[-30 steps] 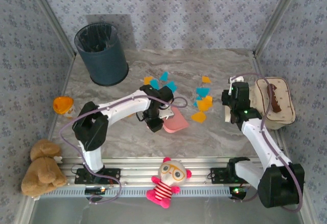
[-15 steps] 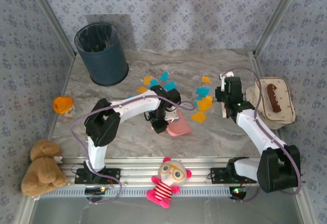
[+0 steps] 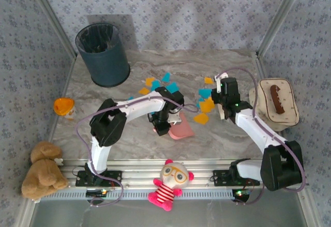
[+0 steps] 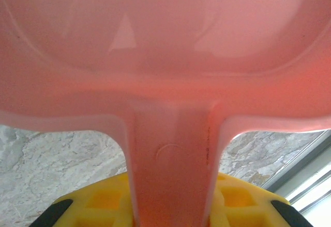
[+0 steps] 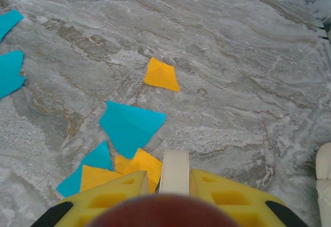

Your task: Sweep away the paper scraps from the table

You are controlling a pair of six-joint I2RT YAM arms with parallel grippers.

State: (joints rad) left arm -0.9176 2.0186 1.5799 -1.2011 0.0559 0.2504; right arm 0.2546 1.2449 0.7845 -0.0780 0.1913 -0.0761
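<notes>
The left arm (image 3: pixel 132 108) rises from its base, bends at the elbow and reaches to the right over the middle of the table. Its wrist turns down, and the left gripper (image 3: pixel 163 126) points low toward the near side. Its yellow fingers (image 4: pixel 98 201) are closed on the handle of a pink dustpan (image 4: pixel 165 41). The right arm (image 3: pixel 256 129) leans from its base toward the left and far side. The right gripper (image 3: pixel 221 106) is held well above the table, with its jaws pressed on a cream handle (image 5: pixel 175 172).

On the table (image 3: pixel 207 140) paper scraps (image 3: pixel 201 118) at middle, dustpan (image 3: pixel 182 130) before them, bin (image 3: pixel 103 56) behind left, bag (image 3: pixel 292 114) right
</notes>
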